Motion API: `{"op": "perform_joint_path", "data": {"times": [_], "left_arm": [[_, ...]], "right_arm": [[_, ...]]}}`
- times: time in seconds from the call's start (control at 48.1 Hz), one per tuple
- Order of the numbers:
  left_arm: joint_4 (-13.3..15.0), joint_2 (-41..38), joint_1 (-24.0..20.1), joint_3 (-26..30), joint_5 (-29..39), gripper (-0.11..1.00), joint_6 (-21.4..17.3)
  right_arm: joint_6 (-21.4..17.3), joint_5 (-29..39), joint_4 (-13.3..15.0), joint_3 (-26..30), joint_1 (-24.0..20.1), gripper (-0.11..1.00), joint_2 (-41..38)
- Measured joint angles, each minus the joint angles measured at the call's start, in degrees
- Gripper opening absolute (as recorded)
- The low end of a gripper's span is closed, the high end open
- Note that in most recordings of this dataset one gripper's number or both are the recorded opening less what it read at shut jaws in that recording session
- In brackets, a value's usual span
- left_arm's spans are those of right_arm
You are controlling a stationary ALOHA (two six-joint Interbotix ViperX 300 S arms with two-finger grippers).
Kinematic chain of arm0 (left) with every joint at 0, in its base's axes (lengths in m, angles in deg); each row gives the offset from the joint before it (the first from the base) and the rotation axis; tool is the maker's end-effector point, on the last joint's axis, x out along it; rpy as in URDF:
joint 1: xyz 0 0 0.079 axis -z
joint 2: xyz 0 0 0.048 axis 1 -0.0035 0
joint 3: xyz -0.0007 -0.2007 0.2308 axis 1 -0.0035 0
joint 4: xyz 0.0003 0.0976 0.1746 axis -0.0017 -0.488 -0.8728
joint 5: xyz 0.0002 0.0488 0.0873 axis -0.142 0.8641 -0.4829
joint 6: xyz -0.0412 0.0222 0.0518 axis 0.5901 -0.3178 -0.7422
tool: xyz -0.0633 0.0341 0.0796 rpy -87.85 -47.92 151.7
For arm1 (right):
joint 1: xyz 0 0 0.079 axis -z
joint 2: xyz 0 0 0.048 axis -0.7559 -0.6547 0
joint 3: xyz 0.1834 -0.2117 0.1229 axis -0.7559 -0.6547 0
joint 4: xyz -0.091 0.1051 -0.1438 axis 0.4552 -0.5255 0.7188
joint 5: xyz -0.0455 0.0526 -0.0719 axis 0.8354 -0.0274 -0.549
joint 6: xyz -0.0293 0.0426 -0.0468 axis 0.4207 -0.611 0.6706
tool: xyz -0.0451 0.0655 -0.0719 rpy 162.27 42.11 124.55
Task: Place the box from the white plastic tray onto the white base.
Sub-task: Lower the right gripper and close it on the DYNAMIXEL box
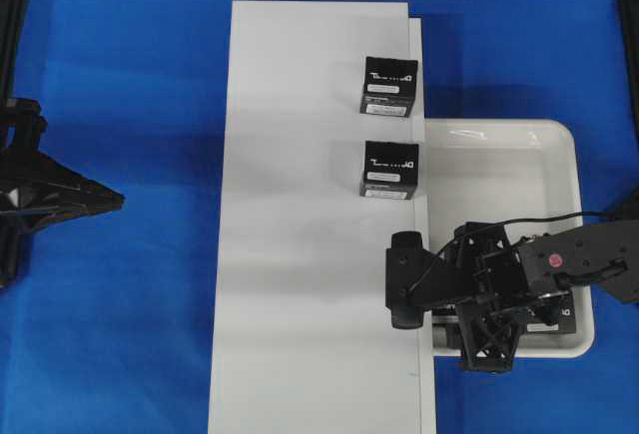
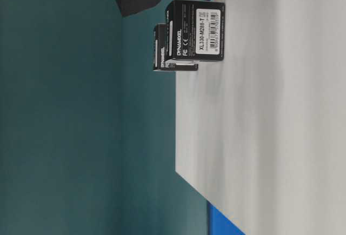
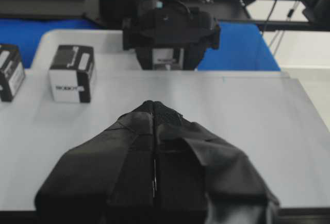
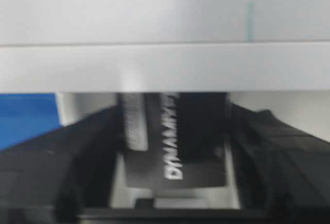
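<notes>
Your right claw (image 4: 175, 147) straddles the box (image 4: 172, 139) in the white plastic tray (image 1: 559, 140), at five o'clock overhead; actual grip unclear through blur. Left claw (image 3: 153, 108) is closed.

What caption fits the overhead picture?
Two boxes sit on the white base; the right end effector reaches into the tray.

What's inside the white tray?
One black DYNAMIXEL box sits in the white plastic tray, between the right gripper's fingers. From overhead the arm covers that corner, so anything else beneath it is hidden. Another black box shows in the tray's lower right corner.
</notes>
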Motion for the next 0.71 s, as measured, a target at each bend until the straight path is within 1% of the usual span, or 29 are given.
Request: {"op": "perform_joint_path", "data": {"times": [0.208, 0.374, 0.582, 0.706], "left_arm": [[0.0, 0.09, -0.09, 0.0, 0.0, -0.07, 0.0], [0.0, 0.09, -0.09, 0.0, 0.0, -0.07, 0.0], [0.0, 0.18, -0.09, 0.0, 0.09, -0.07, 0.0], [0.0, 0.44, -0.09, 0.0, 0.0, -0.07, 0.0]], "right_arm": [[0.0, 2.99, -0.35, 0.79, 0.0, 0.58, 0.09], [0.0, 7.38, -0.44, 1.41, 0.18, 0.58, 2.02], [-0.18, 12.74, -0.44, 3.52, 2.2, 0.58, 8.44], [-0.18, 17.23, -0.44, 6.33, 3.87, 0.58, 12.22]]}}
